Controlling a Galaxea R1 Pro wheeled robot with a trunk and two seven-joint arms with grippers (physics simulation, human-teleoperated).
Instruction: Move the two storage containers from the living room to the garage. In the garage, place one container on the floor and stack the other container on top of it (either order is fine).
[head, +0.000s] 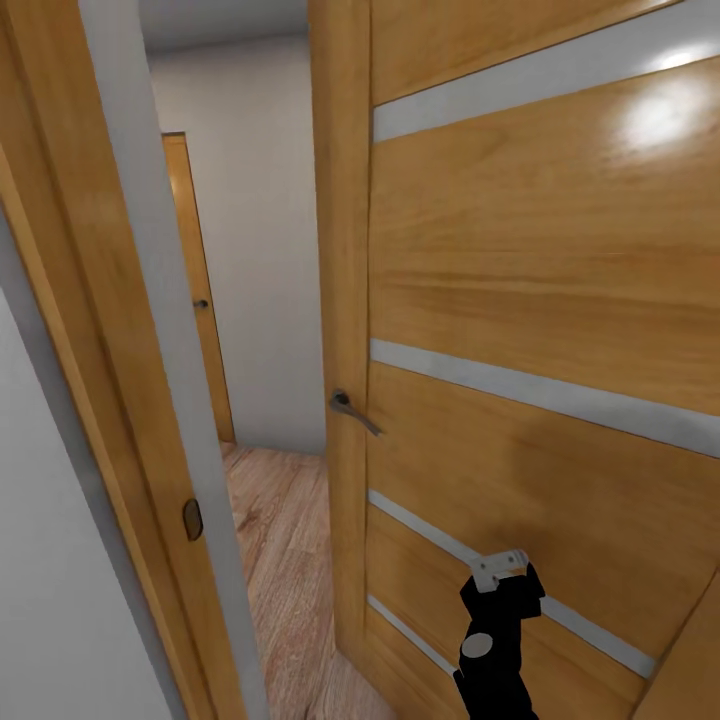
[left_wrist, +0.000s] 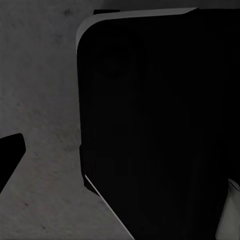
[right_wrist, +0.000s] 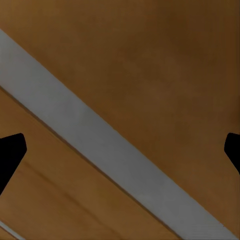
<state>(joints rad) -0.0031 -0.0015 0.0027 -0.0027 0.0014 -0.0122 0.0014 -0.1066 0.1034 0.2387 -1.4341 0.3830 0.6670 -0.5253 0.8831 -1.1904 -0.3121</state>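
Honey-coloured wood, varnished: door leaf (head: 540, 330) with horizontal grey inlay strips, standing ajar; lever handle (head: 352, 408) on its free edge. Matching door frame (head: 110, 330) at the left, strike plate (head: 192, 519) set in its edge.

Gap between leaf and frame: narrow. Beyond it, light wood plank flooring (head: 285, 520), a pale wall, and a second wooden door (head: 198, 300), closed.

Right end effector (head: 500, 572): raised at the door face, close to or against a grey strip (right_wrist: 95, 137). In the right wrist view, finger tips sit at opposite margins, so set wide; nothing held.

Left end effector: one dark finger tip (left_wrist: 10, 152) visible over speckled grey concrete floor (left_wrist: 40, 100), beside a dark rounded body, probably the robot's own base (left_wrist: 160, 125). Opening: cannot tell.

Storage containers: not among items seen; location not determinable from here.

Risk, as judgement: the gap looks tight for a wheeled base. Driving on before the leaf swings wider could catch base or arm on leaf, handle or frame; an off-centre push could slide the right end effector along the varnish.
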